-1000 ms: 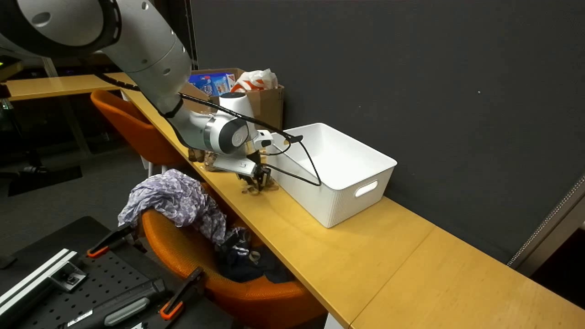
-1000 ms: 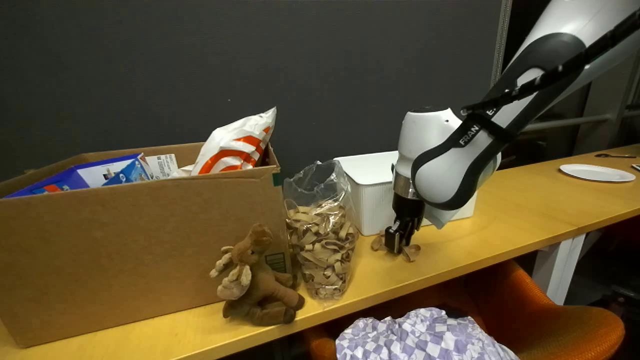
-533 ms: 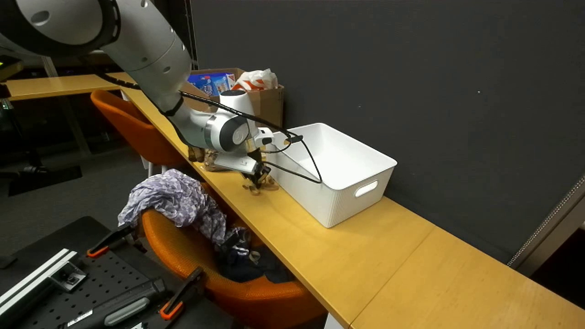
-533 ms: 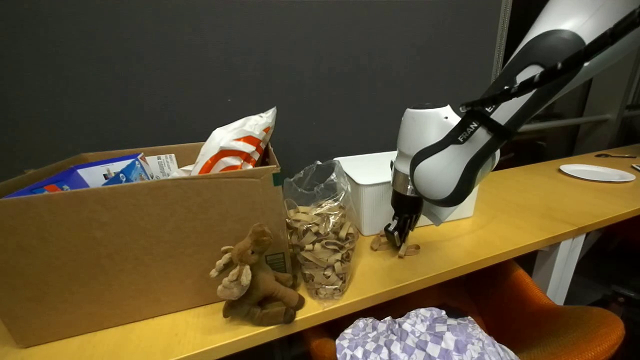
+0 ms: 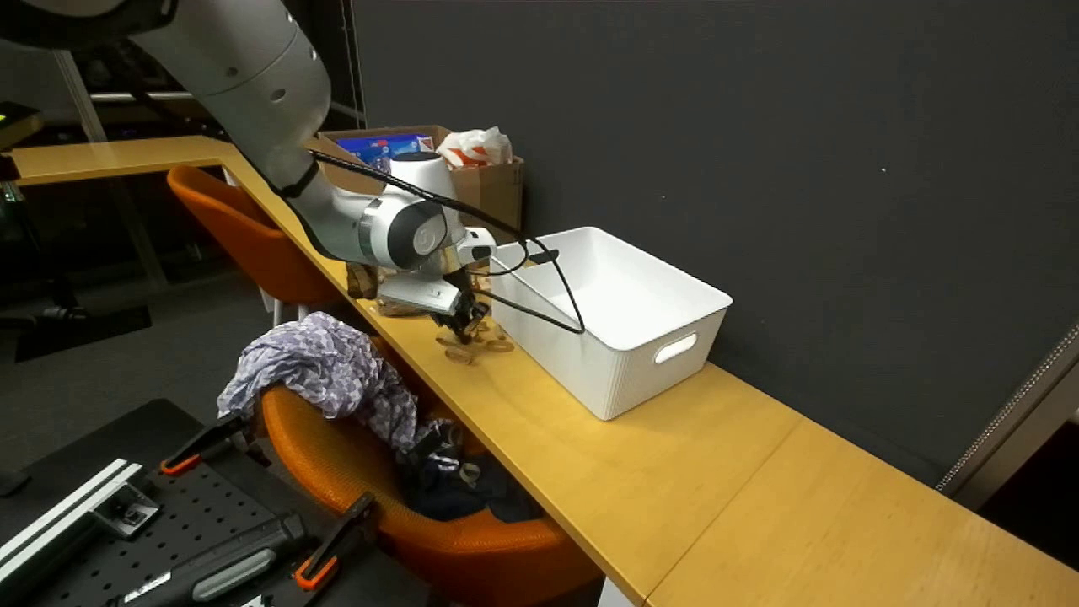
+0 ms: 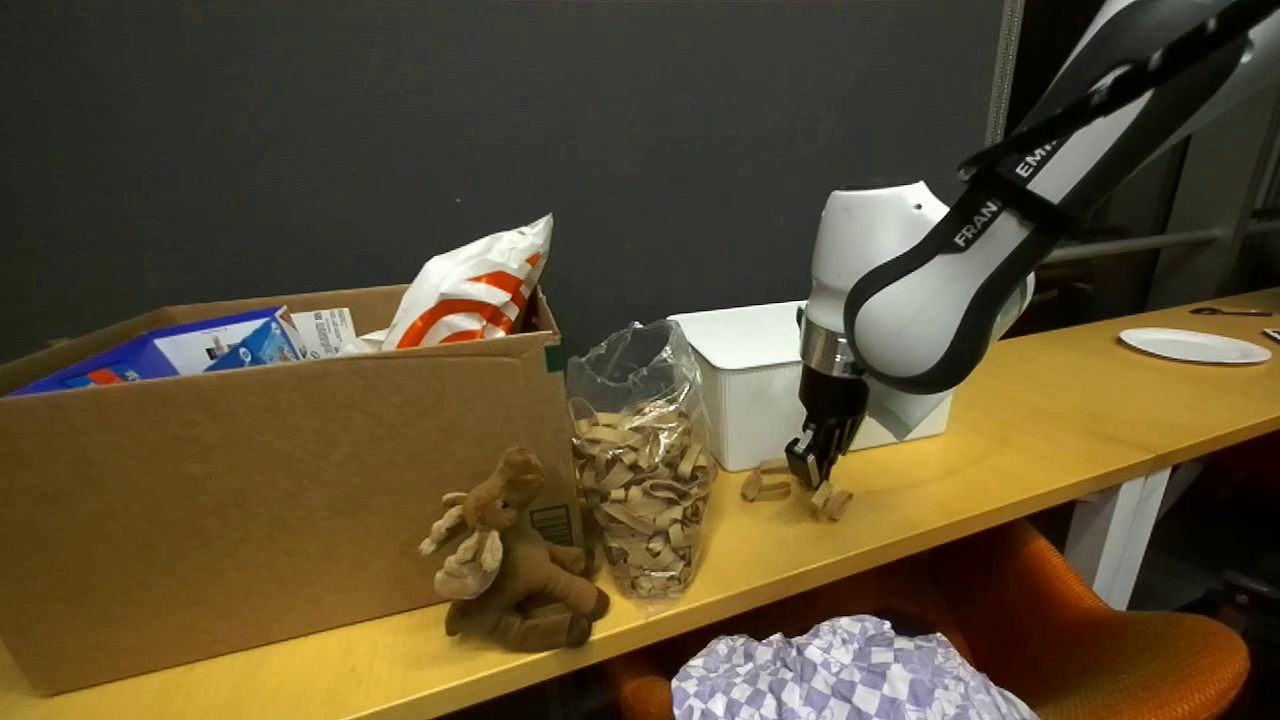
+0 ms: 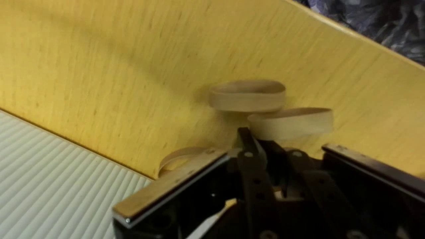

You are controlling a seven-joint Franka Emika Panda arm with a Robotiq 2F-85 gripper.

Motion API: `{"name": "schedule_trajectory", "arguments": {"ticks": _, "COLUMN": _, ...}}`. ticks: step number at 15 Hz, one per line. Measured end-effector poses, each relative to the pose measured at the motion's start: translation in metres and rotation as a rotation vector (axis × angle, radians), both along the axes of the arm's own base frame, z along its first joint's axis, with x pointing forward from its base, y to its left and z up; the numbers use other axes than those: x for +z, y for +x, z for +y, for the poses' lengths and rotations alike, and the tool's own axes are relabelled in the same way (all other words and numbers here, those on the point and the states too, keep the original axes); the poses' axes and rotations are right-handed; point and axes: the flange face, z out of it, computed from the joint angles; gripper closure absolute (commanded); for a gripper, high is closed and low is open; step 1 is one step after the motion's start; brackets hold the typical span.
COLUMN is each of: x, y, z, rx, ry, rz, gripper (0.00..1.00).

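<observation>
My gripper [image 7: 257, 138] points down at a slant over the wooden table. Its fingertips are close together at the left end of a tan rubber band [image 7: 294, 127] and appear to pinch it. A second band [image 7: 247, 102] lies just beyond it on the table. Another [image 7: 182, 152] is partly hidden behind the left side of the gripper. In an exterior view, the gripper [image 6: 808, 465] is low over the table, with bands [image 6: 838, 507] under its tips and more bands [image 6: 768, 491] to the left. The gripper [image 5: 469, 322] also shows beside the white bin [image 5: 573, 367].
A clear bag of rubber bands [image 6: 645, 510], a brown plush moose [image 6: 530, 580] and a cardboard box [image 6: 300, 500] stand along the table. A white plate [image 6: 1195, 346] lies at the far end. Orange chairs [image 5: 472, 552], one bearing checked cloth [image 5: 316, 367], stand at the table's edge.
The gripper has tilted and lifted slightly. Over the last half second it has moved right in the view with the moose. Bands near its tips have shifted with it; those farther left stay put.
</observation>
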Motion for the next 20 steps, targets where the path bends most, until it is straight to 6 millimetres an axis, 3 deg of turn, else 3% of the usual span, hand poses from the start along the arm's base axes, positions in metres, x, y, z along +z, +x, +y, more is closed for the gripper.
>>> {"name": "schedule_trajectory", "arguments": {"ticks": 5, "x": 0.047, "y": -0.009, "z": 0.005, "rx": -0.005, "ry": -0.008, "rz": -0.041, "gripper": 0.98}}
{"name": "schedule_trajectory", "arguments": {"ticks": 11, "x": 0.140, "y": -0.002, "z": 0.024, "rx": 0.033, "ry": -0.038, "rz": -0.147, "gripper": 0.98}}
{"name": "schedule_trajectory", "arguments": {"ticks": 16, "x": 0.227, "y": 0.011, "z": 0.072, "rx": 0.111, "ry": -0.064, "rz": -0.256, "gripper": 0.98}}
{"name": "schedule_trajectory", "arguments": {"ticks": 18, "x": 0.248, "y": 0.017, "z": 0.097, "rx": 0.145, "ry": -0.071, "rz": -0.280, "gripper": 0.98}}
{"name": "schedule_trajectory", "arguments": {"ticks": 20, "x": 0.257, "y": 0.021, "z": 0.120, "rx": 0.173, "ry": -0.069, "rz": -0.285, "gripper": 0.98}}
